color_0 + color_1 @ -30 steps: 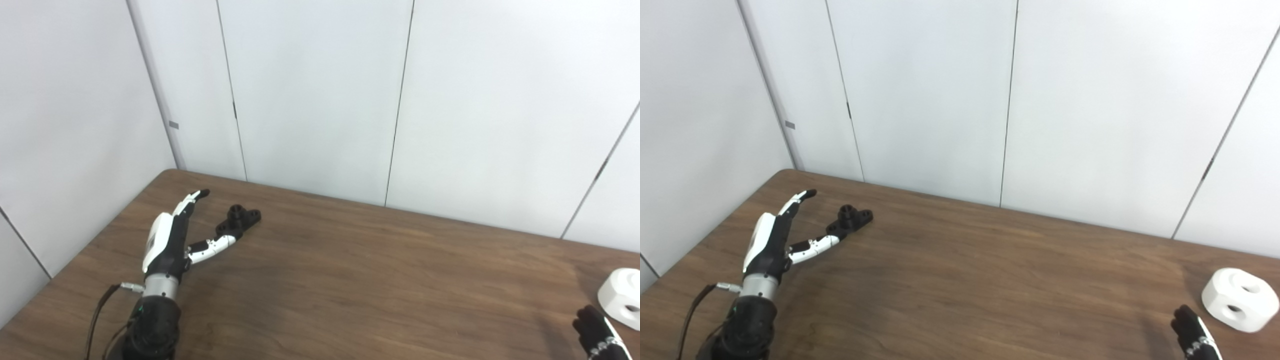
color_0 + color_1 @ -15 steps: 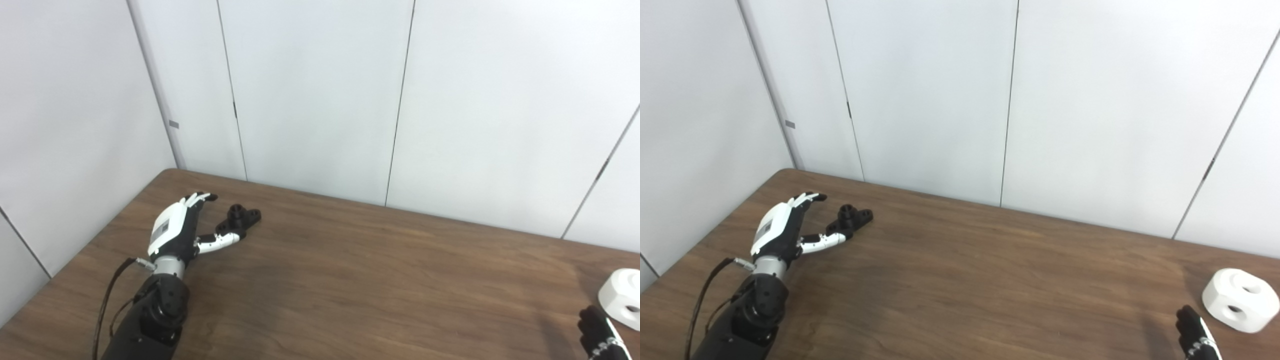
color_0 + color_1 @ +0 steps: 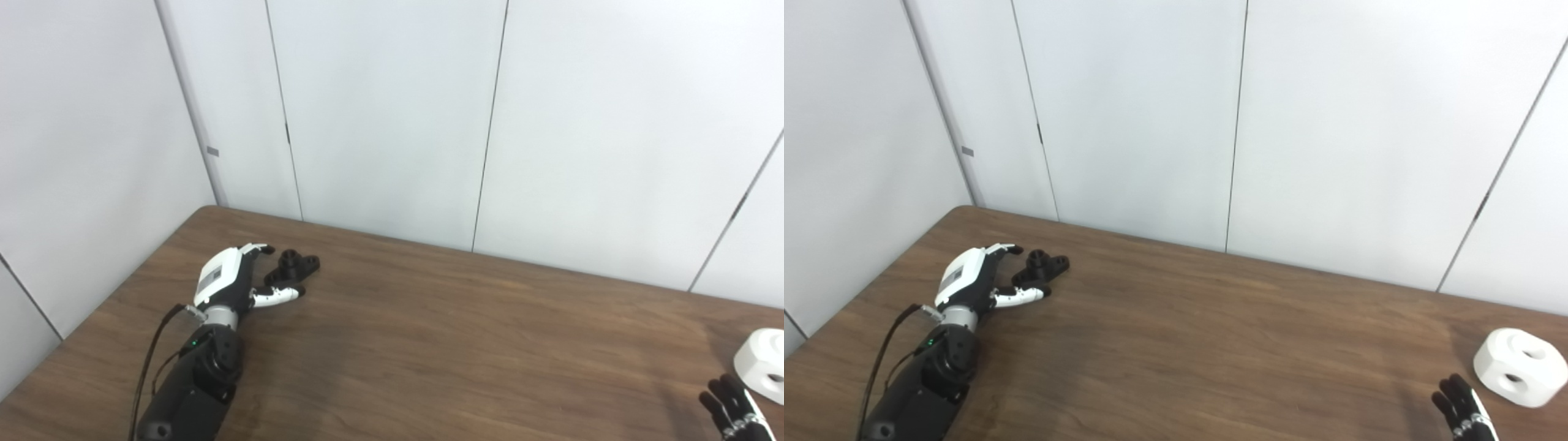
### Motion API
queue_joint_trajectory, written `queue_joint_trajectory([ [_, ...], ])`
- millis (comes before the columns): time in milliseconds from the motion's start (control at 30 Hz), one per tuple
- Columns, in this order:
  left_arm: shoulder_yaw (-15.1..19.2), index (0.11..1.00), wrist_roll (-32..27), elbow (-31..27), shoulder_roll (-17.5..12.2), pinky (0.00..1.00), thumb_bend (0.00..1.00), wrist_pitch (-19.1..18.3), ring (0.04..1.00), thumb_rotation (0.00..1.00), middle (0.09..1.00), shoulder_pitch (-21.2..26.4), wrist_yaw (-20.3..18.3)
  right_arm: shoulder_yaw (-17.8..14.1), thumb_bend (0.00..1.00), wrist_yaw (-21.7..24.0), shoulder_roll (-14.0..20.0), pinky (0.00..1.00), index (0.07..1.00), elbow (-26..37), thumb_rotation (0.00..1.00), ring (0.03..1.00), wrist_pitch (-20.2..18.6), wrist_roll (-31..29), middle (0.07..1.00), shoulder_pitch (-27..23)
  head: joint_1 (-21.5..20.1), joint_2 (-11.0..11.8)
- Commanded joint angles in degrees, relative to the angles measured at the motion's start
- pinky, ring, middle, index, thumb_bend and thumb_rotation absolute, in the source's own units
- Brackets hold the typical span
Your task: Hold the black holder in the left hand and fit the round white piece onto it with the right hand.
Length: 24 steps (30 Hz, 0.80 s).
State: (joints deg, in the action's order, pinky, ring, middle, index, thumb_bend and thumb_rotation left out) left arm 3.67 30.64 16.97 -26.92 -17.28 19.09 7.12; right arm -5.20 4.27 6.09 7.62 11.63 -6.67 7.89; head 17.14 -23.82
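- Between the two hands, a long bare stretch of dark brown wood-grain table (image 3: 1213,343) lies open, running back to the pale grey panelled wall (image 3: 1151,122).
- Left hand (image 3: 229,282), white-backed with black fingers, sits near the table's far left corner, with bare wood out to both nearby edges.
- Just ahead and to the right of that hand lies the small black plastic holder with round holes (image 3: 294,267), flat on the wood.
- Left hand spread wide, fingers reaching round the holder's far side, thumb (image 3: 278,296) stretched along its near side; whether they touch it, I cannot tell. No grip on it.
- Right hand (image 3: 1465,409) pokes in at the bottom right edge, only fingers visible, spread apart, holding nothing.
- Round white plastic piece with holes (image 3: 1519,366) rests on the table just beyond and right of those fingers, close to the right edge, not touching them.
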Motion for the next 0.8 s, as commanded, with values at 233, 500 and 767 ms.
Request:
queue_joint_trajectory([
  [233,-0.81,0.804,0.55,3.88,-2.51,1.00,0.86,-0.67,0.988,0.36,0.935,6.13,1.13,0.24,0.83,-0.18,-0.69,1.00,0.917,-4.26,1.00,0.920,-0.61,0.59,0.932,5.27,-0.19,-0.22],
  [500,-2.66,0.799,1.13,7.28,-3.80,1.00,0.85,-1.85,1.000,0.36,0.939,7.75,1.54,0.39,0.82,-0.22,-1.00,1.00,0.921,-4.30,1.00,0.924,-0.01,0.80,0.933,5.33,-0.71,-0.21],
  [767,-2.60,0.771,-0.43,9.40,-3.91,1.00,0.83,-1.05,1.000,0.34,0.931,8.13,1.54,0.33,0.82,-0.09,-0.96,1.00,0.920,-4.54,1.00,0.928,0.52,0.96,0.932,5.39,-0.86,-0.43],
])
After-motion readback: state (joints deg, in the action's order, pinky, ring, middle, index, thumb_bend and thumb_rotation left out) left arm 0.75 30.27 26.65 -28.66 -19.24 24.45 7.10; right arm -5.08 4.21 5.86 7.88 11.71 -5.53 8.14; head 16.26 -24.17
